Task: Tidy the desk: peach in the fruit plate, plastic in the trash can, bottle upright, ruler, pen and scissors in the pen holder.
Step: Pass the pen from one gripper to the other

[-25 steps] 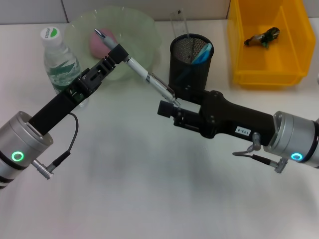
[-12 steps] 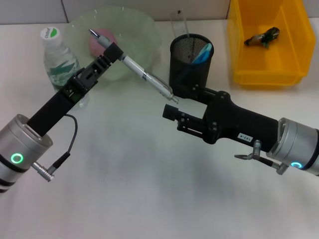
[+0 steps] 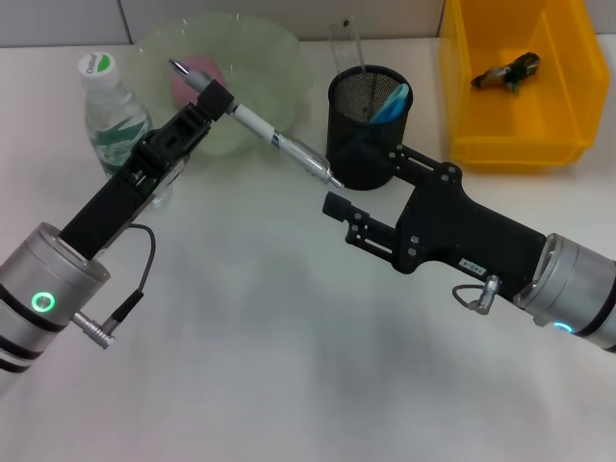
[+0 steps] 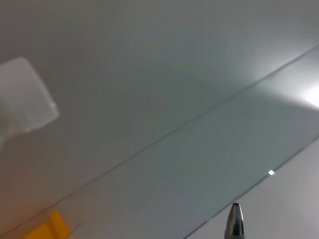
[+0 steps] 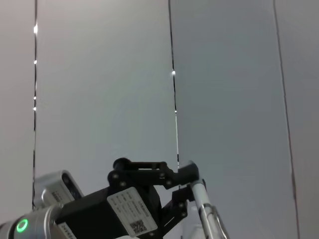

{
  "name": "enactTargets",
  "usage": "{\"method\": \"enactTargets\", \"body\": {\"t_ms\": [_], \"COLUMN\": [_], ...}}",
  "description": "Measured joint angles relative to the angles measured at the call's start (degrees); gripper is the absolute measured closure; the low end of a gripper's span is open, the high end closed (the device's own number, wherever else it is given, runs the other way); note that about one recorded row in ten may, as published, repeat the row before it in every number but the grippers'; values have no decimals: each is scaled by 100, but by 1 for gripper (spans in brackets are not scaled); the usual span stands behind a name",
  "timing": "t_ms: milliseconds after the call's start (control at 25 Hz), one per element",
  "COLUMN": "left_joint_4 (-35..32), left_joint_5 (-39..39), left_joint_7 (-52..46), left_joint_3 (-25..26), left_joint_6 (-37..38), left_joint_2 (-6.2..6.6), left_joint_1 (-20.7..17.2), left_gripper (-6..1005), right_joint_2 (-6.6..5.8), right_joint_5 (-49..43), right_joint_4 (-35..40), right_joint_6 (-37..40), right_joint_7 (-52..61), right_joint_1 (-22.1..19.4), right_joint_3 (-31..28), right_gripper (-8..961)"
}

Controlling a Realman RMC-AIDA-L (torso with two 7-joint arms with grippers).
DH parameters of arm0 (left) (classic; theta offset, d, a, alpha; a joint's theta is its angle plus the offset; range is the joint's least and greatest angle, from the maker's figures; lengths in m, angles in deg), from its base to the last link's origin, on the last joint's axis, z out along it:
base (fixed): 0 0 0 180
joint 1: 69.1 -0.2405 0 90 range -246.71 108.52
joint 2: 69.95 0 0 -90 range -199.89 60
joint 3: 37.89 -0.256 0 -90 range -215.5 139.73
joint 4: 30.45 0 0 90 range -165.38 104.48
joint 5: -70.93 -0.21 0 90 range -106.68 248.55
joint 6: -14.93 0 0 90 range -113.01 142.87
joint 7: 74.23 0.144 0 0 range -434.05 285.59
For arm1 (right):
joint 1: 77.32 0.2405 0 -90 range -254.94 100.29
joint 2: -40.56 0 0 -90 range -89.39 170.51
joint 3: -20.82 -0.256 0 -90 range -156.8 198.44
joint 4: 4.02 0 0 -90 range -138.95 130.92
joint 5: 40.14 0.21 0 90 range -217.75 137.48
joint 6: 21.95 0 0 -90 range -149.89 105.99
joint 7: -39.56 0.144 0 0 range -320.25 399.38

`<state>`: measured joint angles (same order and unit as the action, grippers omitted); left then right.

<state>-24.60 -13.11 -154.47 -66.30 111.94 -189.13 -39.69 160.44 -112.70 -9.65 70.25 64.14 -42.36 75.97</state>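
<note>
I see the left pincer [image 3: 214, 99] clenched on the slim silver-and-white pen [image 3: 279, 144], upper centre, tip beside the black mesh pen holder [image 3: 369, 125]. Right pincer [image 3: 339, 207] just below; open and empty.

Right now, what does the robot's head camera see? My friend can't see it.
The left gripper holds a pen slanting toward the black pen holder. The right gripper sits open just below it.

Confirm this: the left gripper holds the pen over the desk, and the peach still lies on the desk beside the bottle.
Not quite. The left gripper does hold the pen, but the peach already sits in the fruit plate, not on the desk by the bottle. The head view shows it.
</note>
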Motion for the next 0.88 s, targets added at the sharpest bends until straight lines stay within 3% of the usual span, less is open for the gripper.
{"method": "enactTargets", "body": {"t_ms": [440, 680, 880], "left_joint_4": [194, 231, 241], "left_joint_5": [-16, -8, -7], "left_joint_7": [-75, -128, -185], "left_joint_3": [190, 198, 197], "left_joint_6": [-172, -184, -205], "left_joint_2": [0, 0, 0], "left_joint_1": [13, 13, 12], "left_gripper": [840, 837, 834], "right_joint_2": [0, 0, -1], "right_joint_5": [-14, -194, -945], "right_joint_4": [-292, -577, -685], "right_joint_6": [-100, -174, -367], "right_joint_7": [-1313, -2216, -2722], "right_joint_1": [230, 332, 366], "right_joint_3": [-165, -543, -1259], "right_gripper": [300, 301, 300]}}
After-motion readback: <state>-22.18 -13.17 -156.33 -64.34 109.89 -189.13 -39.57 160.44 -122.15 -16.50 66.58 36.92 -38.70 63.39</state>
